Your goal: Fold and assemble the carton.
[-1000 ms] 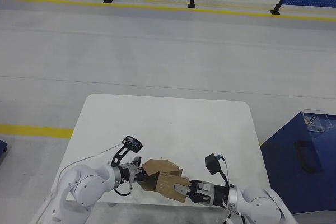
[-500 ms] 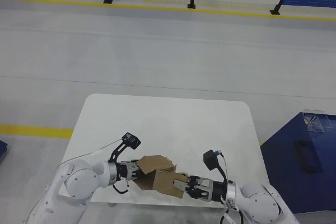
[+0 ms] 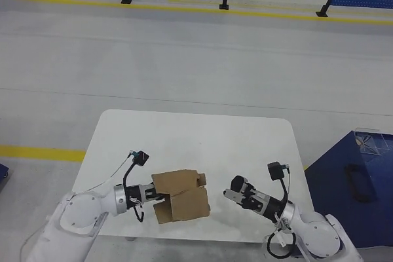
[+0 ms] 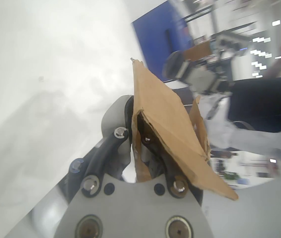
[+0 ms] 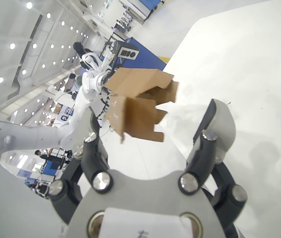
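Note:
A brown carton (image 3: 180, 195), partly folded with loose flaps, is held well above the white table (image 3: 196, 137) near its front edge. My left gripper (image 3: 149, 194) is shut on the carton's left side. In the left wrist view the fingers (image 4: 115, 117) clamp a flap of the carton (image 4: 160, 125). My right gripper (image 3: 234, 190) stands open to the right of the carton, apart from it. In the right wrist view the carton (image 5: 138, 92) hangs beyond the spread fingertips (image 5: 217, 115) of my right gripper (image 5: 155, 122), with the left arm (image 5: 91, 85) behind it.
A blue cabinet (image 3: 360, 183) stands off the table's right side. The table's front edge runs just below both grippers. The back half of the table (image 3: 196, 131) is bare white surface.
My right gripper has let go of the carton and drawn back to the right. The left gripper has risen a little, and the carton now sits more level.

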